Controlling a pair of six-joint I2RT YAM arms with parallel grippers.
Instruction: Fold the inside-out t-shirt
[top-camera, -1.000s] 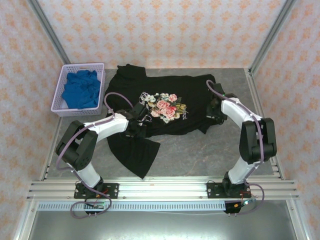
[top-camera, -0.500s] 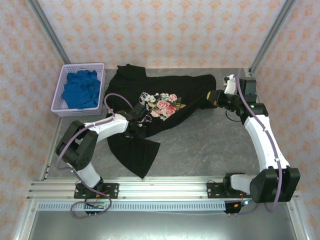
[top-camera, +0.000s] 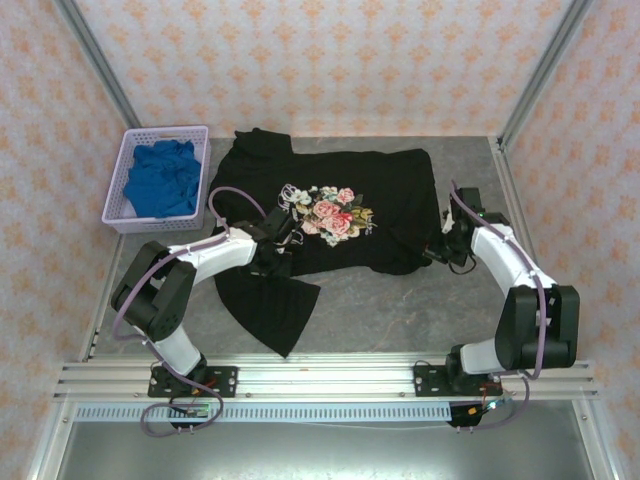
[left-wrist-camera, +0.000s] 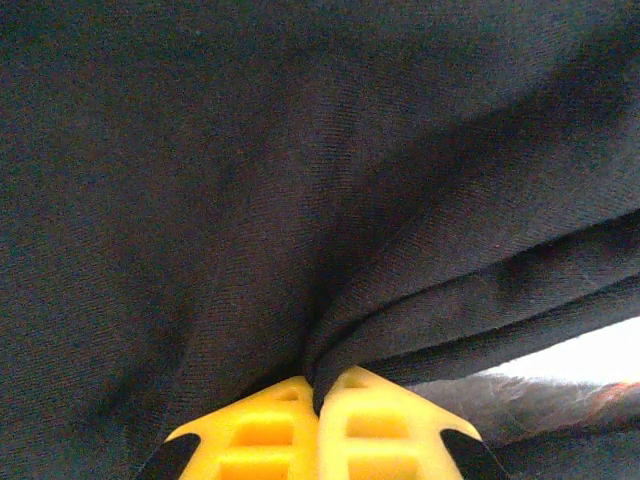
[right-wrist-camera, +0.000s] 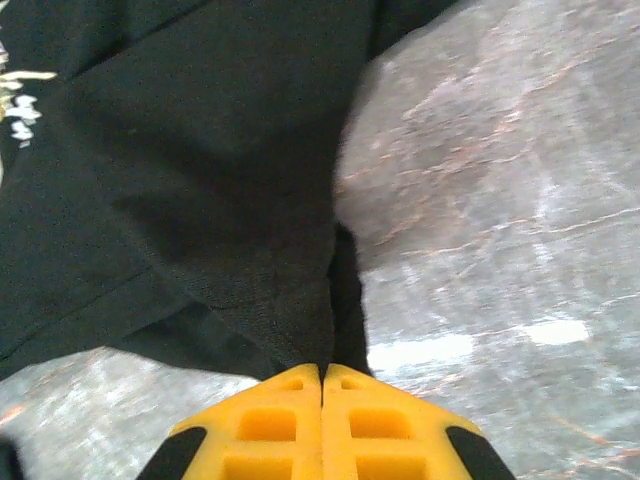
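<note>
From the overhead camera I see the large black soft-fabric t-shirt (top-camera: 385, 195) spread on the grey marbled table (top-camera: 400, 305), with its pink-and-white floral print (top-camera: 335, 213) facing up. My left gripper (top-camera: 283, 252) sits low on the shirt's left part. The print is just ahead of it and to its right, and a loose flap of black fabric lies behind it towards the arm's base. My right gripper (top-camera: 438, 250) sits at the shirt's right lower corner, with cloth to its left and bare table behind it and to its right. From up here I cannot judge either pair of jaws. Well off to the left of the left gripper stands a lavender plastic mesh basket (top-camera: 165, 132) holding a crumpled bright blue cloth (top-camera: 160, 180).

On the left wrist camera, the two yellow fingers (left-wrist-camera: 270, 415) are pressed together. A gathered fold of the t-shirt is nipped between their tips, so this gripper is clamped on the fabric. Black cloth stretches ahead of it and to both sides, ridged into creases to the right.

On the right wrist camera, the yellow fingers (right-wrist-camera: 280, 400) meet with no gap I can see. A narrow tail of the shirt's edge runs straight into the tips, pinched there. The shirt spreads ahead and to the left, and grey table lies to the right.
</note>
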